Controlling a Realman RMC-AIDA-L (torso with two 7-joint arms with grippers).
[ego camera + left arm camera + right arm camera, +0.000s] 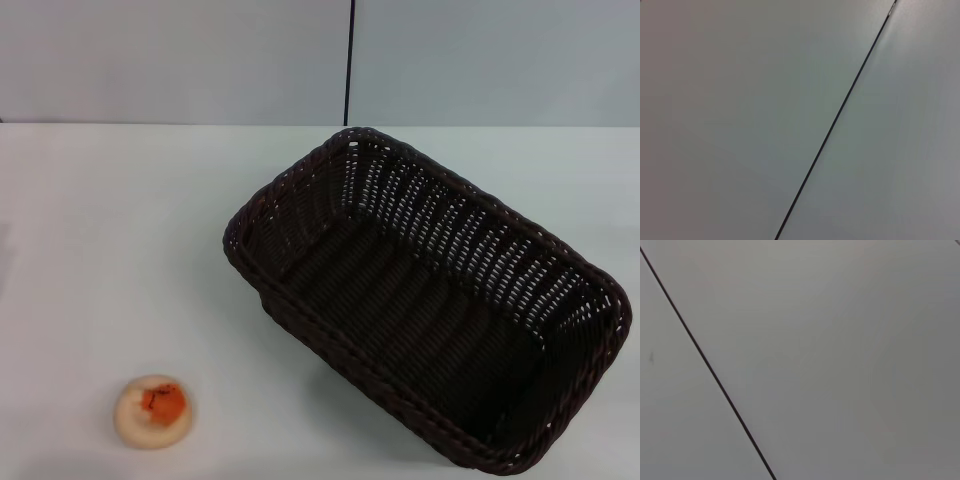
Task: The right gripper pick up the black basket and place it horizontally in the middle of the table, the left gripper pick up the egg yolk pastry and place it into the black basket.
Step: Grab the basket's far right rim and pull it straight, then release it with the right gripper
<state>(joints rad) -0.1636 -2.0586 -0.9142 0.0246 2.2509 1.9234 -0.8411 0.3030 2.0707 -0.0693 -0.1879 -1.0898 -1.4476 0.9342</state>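
Observation:
The black basket (430,300) sits on the white table (120,230) right of centre, turned diagonally, one corner toward the far middle and the other toward the near right edge. It is empty inside. The egg yolk pastry (153,410) lies on the table at the near left, orange-red cracked patch facing up and to the right. Neither gripper shows in any view. Both wrist views show only a plain grey wall panel with a thin dark seam (835,125) (705,360).
A pale wall with a vertical dark seam (350,60) stands behind the table's far edge. Open tabletop lies between the pastry and the basket and across the far left.

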